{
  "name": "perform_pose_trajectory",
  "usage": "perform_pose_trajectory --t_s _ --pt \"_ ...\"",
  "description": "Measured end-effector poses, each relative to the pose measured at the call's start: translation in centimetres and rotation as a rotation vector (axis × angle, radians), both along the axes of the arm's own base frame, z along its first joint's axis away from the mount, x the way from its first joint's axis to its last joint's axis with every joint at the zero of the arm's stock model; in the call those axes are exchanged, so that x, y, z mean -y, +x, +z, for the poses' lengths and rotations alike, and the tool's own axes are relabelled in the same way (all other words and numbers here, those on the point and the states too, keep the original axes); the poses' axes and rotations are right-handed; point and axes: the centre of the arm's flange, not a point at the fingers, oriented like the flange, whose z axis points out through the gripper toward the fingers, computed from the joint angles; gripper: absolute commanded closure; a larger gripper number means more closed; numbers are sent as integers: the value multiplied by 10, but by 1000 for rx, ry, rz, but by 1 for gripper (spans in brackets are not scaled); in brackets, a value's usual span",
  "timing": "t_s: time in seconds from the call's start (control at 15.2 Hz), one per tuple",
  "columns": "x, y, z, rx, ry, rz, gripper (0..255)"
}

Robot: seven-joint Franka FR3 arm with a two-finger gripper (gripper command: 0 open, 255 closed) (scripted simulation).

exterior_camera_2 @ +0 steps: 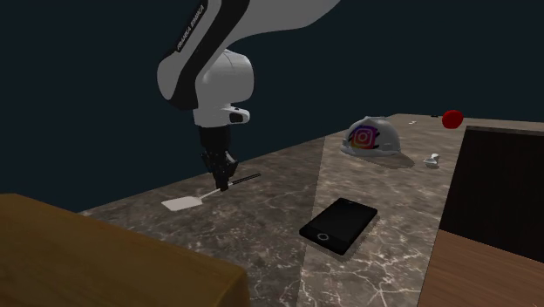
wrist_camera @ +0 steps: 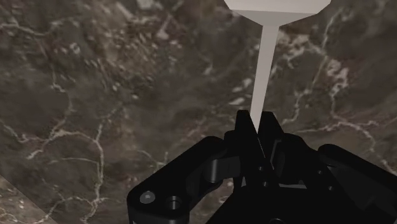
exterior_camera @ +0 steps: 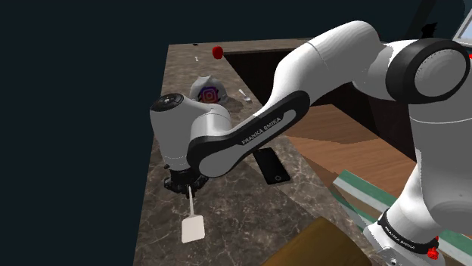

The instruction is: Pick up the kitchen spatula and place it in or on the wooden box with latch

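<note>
Dark marble table [exterior_camera: 242,219] with pale veins carries everything. The white arm [exterior_camera: 302,83] comes in from the shoulder view's right and bends down to the table's edge at that view's left. Wooden box [exterior_camera_2: 105,262] is a big plain brown block at the second exterior view's lower left; can't make out a latch. A brown wood surface [exterior_camera_2: 488,275] adjoins the table at that view's right, with a dark recess [exterior_camera_2: 501,183] above it. White helmet [exterior_camera_2: 373,138] with a purple-orange camera logo sits toward the far end of the table. Black phone [exterior_camera_2: 340,225] lies flat, screen up, mid-table between helmet and box, well apart from both. Spatula [exterior_camera_2: 185,204] is white: flat blade, thin shaft, dark handle end. It lies low and near level, blade toward the wooden box and handle end sticking out past the gripper's other side. Can't tell whether the blade touches the table. It's near the table edge, well apart from the phone, not at the box. Gripper [exterior_camera_2: 225,184] points down at the shaft; in the wrist view the fingers [wrist_camera: 245,130] are clamped onto the spatula's shaft, with the blade straight ahead of them. A small red object [exterior_camera_2: 452,119] sits at the far end past the helmet. A tiny white item [exterior_camera_2: 431,160] is just beside the helmet on the recess side.
</note>
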Motion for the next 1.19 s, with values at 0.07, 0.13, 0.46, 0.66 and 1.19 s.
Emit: perform_pose_trajectory --t_s 0.07,0.13,0.46,0.66,1.19 --pt "0 0 3 0 0 0 255" --pt "0 0 7 0 0 0 255" --pt "0 0 31 0 0 0 255" --pt "0 1 47 0 0 0 255" --pt "0 1 88 0 0 0 255"
